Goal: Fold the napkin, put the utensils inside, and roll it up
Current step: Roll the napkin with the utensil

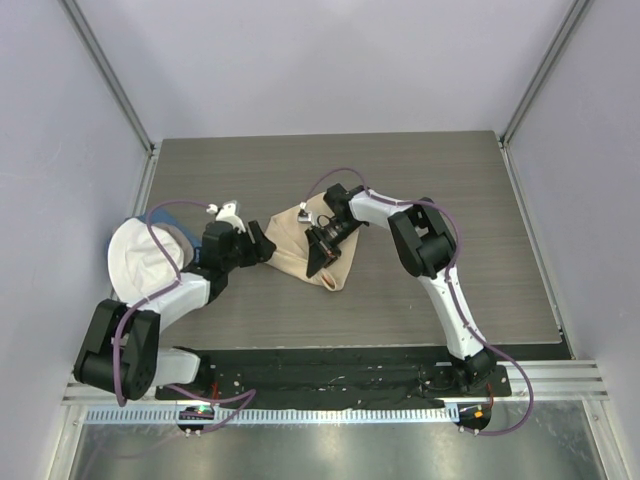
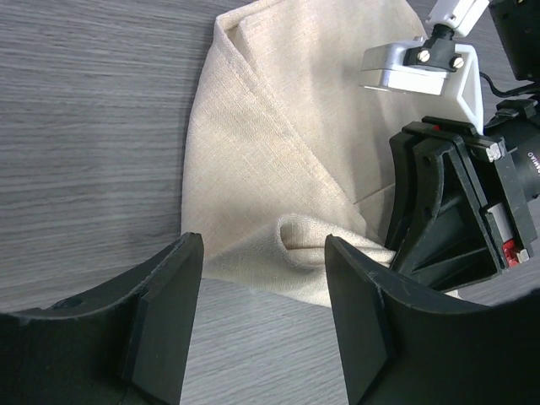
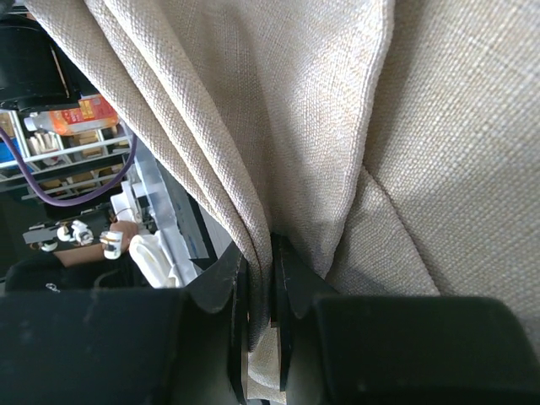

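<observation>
Closest to the lens in the left wrist view, the left gripper [image 2: 263, 253] stands with its jaws apart and nothing between them; it is open and empty. Directly ahead of it, just beyond the fingertips and roughly centred on the gap, lies a rounded, doubled-over corner of the napkin [image 2: 270, 152]. From that corner the cloth runs straight away from the left hand, so its long axis lies in line with the hand's reach, not across it. It rests on the table [image 1: 450, 220] between the two arms, creased into overlapping layers and not flat. The right gripper [image 3: 260, 270] is ahead of the left hand and off to its right. Its jaws are closed on the napkin, with several layers of fabric pinched between the fingers and draping down from them on both sides. The right hand therefore has the cloth, while the left hand is the nearer one to the free corner. Judgement: folding is the step in hand, and the coming move depends on the left hand advancing a short way forward onto that corner. Risk noted: a closure may take only the top layer. The utensils cannot be made out in any view, so their position is unconfirmed.
</observation>
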Controlling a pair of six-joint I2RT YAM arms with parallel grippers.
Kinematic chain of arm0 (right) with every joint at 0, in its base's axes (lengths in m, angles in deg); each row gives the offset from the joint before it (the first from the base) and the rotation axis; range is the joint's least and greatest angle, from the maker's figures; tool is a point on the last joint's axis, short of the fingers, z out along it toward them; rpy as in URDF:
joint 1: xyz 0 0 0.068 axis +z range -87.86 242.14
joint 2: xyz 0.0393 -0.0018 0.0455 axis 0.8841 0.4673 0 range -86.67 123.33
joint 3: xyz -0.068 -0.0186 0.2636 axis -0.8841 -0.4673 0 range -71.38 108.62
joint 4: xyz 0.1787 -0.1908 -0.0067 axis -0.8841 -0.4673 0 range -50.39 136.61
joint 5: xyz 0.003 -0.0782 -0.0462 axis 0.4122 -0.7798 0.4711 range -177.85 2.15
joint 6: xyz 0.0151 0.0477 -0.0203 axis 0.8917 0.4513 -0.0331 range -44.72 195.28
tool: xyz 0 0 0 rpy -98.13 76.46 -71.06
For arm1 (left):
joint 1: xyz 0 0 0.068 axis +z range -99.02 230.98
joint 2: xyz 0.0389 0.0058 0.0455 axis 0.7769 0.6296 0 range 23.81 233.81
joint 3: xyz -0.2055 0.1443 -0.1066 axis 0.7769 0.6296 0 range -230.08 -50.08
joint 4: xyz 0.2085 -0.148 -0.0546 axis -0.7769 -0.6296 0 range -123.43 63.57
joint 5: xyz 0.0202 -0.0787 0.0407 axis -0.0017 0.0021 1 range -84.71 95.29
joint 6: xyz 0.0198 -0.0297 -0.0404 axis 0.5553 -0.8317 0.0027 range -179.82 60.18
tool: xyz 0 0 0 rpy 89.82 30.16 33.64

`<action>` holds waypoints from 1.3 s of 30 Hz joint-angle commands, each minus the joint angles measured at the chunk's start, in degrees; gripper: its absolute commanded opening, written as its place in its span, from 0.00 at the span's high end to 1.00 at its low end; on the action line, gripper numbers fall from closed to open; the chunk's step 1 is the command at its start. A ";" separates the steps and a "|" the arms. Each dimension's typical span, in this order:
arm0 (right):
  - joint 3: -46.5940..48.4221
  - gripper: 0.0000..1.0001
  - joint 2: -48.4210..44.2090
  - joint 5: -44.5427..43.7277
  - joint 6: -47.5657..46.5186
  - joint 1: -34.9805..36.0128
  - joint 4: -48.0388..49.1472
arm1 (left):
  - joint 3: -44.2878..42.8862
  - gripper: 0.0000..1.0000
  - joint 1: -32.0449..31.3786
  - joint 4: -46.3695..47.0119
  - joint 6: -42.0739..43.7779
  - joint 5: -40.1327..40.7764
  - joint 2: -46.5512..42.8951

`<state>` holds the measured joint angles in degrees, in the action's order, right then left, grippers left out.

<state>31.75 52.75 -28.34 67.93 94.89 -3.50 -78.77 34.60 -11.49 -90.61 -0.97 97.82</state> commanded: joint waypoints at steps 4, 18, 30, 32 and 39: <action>-0.39 0.99 4.72 -9.15 -2.84 -0.32 -2.19 | 0.74 0.40 -0.23 7.38 0.90 -0.68 2.71; -0.65 0.99 4.20 -9.23 -2.40 -0.76 -2.36 | 0.56 0.65 -0.23 8.44 -0.24 1.25 6.93; -1.70 0.92 1.13 -12.13 0.76 -0.76 0.88 | -5.32 1.00 -0.23 -5.70 -2.79 5.82 9.74; -2.67 0.88 -0.80 -13.54 2.16 -0.76 2.72 | -7.51 1.00 -0.14 -9.20 -2.70 5.82 10.70; -8.38 0.64 -10.73 -19.86 5.06 -0.67 9.84 | -14.46 1.00 -0.14 -20.72 -2.70 4.50 15.54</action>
<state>27.49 48.33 -33.20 72.61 94.78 -0.04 -89.43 34.11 -23.82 -93.65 1.22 111.90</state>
